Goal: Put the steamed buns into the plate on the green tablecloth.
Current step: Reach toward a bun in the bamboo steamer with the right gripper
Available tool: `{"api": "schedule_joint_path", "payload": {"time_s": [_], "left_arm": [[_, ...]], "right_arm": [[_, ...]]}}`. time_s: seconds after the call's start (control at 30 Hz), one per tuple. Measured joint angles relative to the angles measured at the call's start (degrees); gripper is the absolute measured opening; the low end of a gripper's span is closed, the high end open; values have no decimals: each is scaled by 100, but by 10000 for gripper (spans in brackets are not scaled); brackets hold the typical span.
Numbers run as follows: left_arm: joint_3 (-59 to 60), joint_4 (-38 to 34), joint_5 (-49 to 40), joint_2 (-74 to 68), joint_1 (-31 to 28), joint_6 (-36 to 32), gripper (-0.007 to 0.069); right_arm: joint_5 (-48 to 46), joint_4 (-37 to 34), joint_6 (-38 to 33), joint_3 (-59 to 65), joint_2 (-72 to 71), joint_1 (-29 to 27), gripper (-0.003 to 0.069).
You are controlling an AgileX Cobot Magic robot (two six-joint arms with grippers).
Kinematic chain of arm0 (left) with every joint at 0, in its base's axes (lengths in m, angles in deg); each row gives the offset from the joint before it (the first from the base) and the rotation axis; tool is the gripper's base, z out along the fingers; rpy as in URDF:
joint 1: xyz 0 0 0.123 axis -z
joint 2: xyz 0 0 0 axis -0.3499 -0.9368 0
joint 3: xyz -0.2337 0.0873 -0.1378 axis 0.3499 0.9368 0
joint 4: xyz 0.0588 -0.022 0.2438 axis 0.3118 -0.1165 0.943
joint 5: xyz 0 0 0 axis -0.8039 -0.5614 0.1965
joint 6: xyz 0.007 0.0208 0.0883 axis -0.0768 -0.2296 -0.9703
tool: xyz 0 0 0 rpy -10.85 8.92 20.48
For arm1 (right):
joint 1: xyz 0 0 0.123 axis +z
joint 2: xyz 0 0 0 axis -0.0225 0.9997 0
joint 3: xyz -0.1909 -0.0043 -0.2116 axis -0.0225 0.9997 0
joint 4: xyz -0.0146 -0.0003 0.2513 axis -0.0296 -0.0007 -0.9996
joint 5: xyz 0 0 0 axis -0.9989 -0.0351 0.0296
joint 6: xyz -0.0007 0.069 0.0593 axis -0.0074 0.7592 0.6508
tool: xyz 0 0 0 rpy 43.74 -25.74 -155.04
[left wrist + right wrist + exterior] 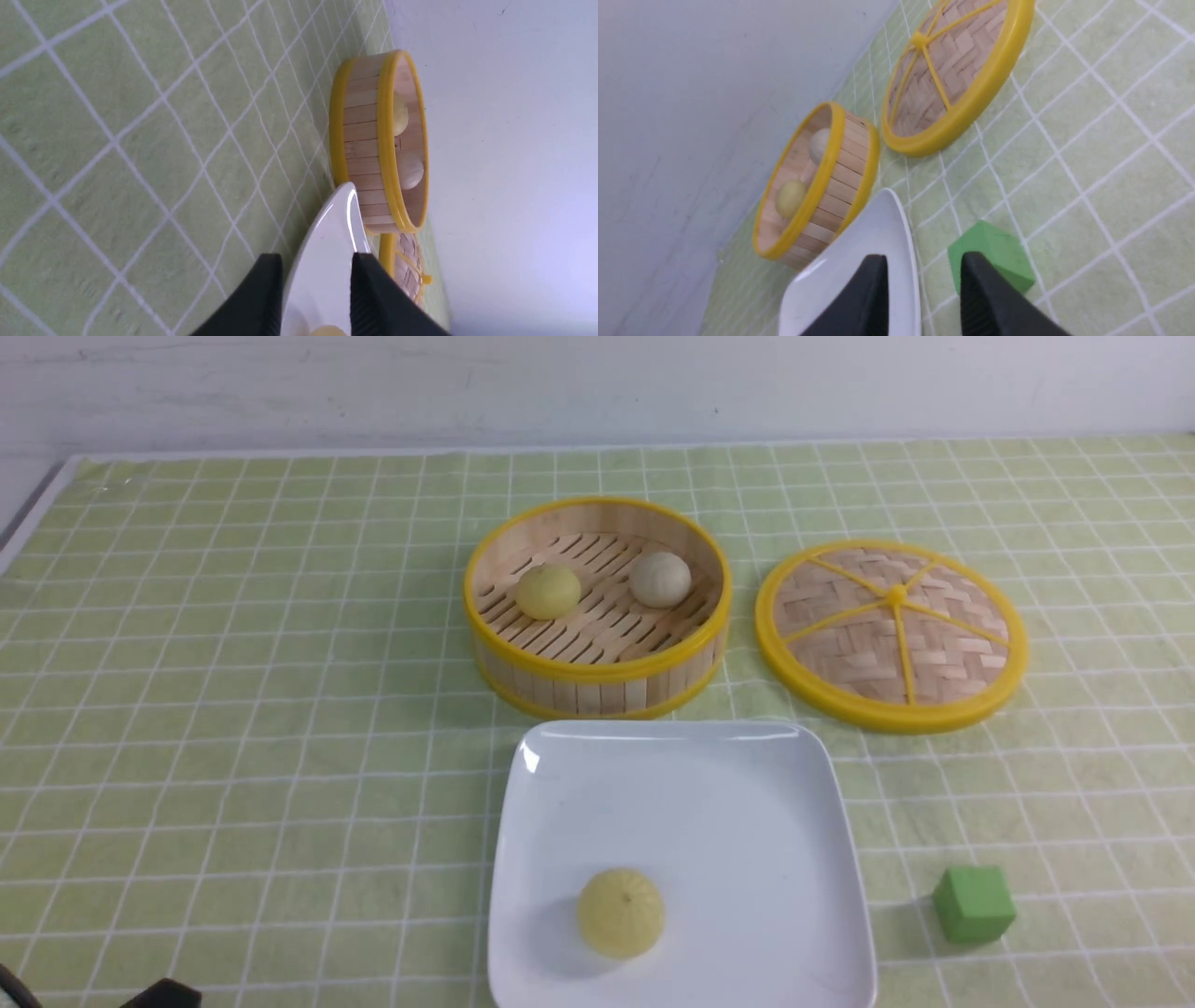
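One yellow bun (pixel 621 913) lies on the near part of the plate (pixel 738 812), while a second yellow bun (pixel 548 591) and the greyish-white bun (pixel 660 580) sit in the steamer basket (pixel 597 683) just beyond the plate's far edge on the green tablecloth (pixel 233 709); the left pincer (pixel 315 261) and the right pincer (pixel 924 261) both stand open and empty. I think a pincer could catch the basket's high wall and shift it, or a round bun could slip out on the way. The lid (pixel 892 635) right of the basket and the green cube (pixel 974 903) near the plate's right edge may hinder the right arm.
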Motion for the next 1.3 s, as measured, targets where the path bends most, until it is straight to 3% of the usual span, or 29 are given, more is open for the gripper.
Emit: {"api": "schedule_joint_path", "payload": {"time_s": [0.13,0.2,0.3,0.4,0.53,0.63,0.67,0.77,0.8,0.83,0.97,1.13,1.3], "left_arm": [[-33,29,313,0,0,-450,220],[-407,189,194,0,0,-1313,183],[-1369,539,-298,-162,0,-2418,76],[-2335,931,-1259,-987,0,-2801,9],[-3321,1310,-3431,-2800,0,-2966,2],[-3646,1500,-4199,-3732,0,-3248,2],[-3769,1551,-4326,-4030,0,-3384,2],[-4050,1606,-4303,-5095,0,-3870,2],[-4057,1597,-4273,-5140,0,-3887,2],[-4106,1557,-4151,-5419,0,-3997,2],[-4134,1474,-3839,-5894,0,-4096,3],[-4134,1439,-3626,-5968,0,-4113,10],[-4134,1403,-3432,-5963,0,-4151,20]], "right_arm": [[141,-21,13,-33,0,0,239],[135,49,-51,-327,0,0,216],[-44,634,-509,-1236,215,0,125],[-958,1721,-753,-2199,1011,0,10],[-2997,3102,-410,-3023,2622,0,-12],[-3854,3195,-341,-3158,3430,-4,-12],[-3911,3034,-459,-3182,3675,-4,-12],[-3574,1478,-1965,-3284,4617,-4,-8],[-3525,1249,-2216,-3312,4669,-4,-8],[-3414,408,-3212,-3465,5100,-4,-5],[-3414,-851,-4945,-3985,6240,-4,0],[-3552,-1218,-5410,-4746,7394,106,6],[-3528,-917,-5398,-6159,8724,799,15]]}}
